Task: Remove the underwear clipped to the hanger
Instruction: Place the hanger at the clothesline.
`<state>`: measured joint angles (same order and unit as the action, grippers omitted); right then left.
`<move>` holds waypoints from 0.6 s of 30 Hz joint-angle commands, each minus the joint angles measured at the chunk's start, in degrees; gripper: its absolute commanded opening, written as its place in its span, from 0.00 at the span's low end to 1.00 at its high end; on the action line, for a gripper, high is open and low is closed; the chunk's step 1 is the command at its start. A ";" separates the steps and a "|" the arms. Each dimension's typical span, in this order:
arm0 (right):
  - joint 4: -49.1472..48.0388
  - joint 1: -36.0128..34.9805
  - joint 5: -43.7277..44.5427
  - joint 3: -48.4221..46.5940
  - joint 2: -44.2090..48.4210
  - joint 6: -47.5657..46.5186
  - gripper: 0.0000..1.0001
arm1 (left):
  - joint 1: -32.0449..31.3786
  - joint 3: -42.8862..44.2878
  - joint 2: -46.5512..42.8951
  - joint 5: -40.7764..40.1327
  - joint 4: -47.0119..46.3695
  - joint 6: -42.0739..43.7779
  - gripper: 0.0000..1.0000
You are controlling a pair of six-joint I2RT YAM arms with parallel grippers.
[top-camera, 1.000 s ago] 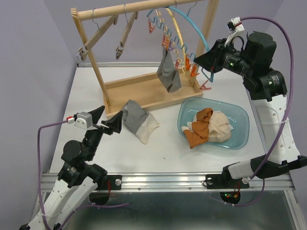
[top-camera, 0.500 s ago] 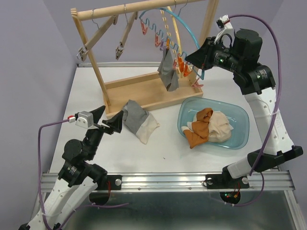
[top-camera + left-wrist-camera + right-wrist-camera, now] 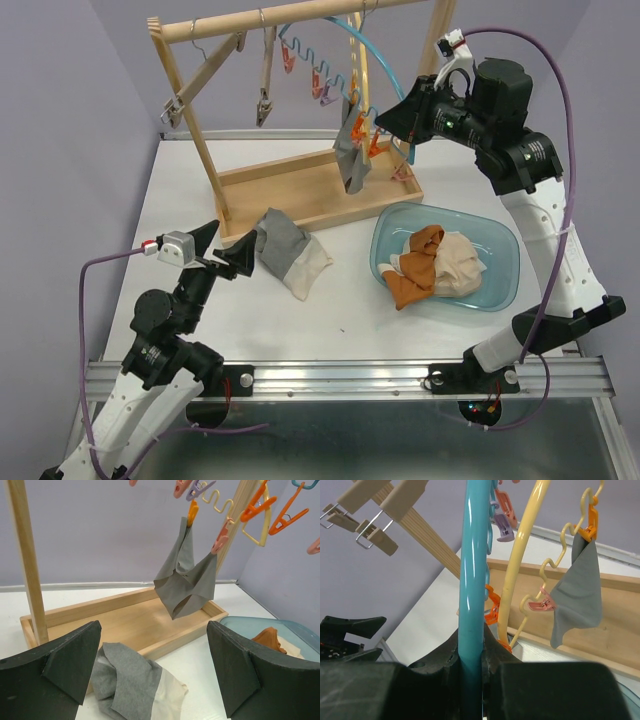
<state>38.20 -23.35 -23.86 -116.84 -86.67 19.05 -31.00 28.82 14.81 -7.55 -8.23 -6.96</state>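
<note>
Nothing to read here.
No word, label, brand, number or sign is legible in any of the three views.

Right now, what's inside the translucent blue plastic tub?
An orange-brown cloth garment draped over a beige one; a white scrap shows beside them. Anything beneath the pile is hidden.

Soft, even light from above: my desk (image 3: 330, 300) glows white, shadows barely there. A shiny glare streak runs down the blue hanger bar (image 3: 471, 555). My right fingers (image 3: 395, 690) sit near-black, hardly any detail. Everything else crisp.
</note>
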 commanded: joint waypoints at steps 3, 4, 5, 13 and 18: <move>-7.34 -0.64 0.65 -4.01 2.47 0.20 0.01 | 0.77 -0.52 0.31 0.78 -2.67 -0.16 0.99; -7.52 -0.64 0.39 -3.75 2.65 0.46 0.00 | 0.77 -0.43 0.57 0.87 -2.76 -0.16 0.99; -7.61 -0.64 0.04 -3.31 2.74 0.99 0.01 | 0.94 -0.34 0.57 1.05 -2.58 -0.24 0.99; -9.28 -0.64 -3.13 0.82 7.12 3.01 0.01 | 1.03 -0.61 -0.13 0.78 -2.49 -0.33 0.99; -10.42 -0.73 -2.95 1.96 7.66 4.59 0.00 | 1.21 -0.34 0.48 1.31 -2.67 -0.60 0.99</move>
<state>38.98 -23.70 -25.80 -115.28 -82.35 22.59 -30.24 28.58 14.87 -7.11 -8.23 -7.38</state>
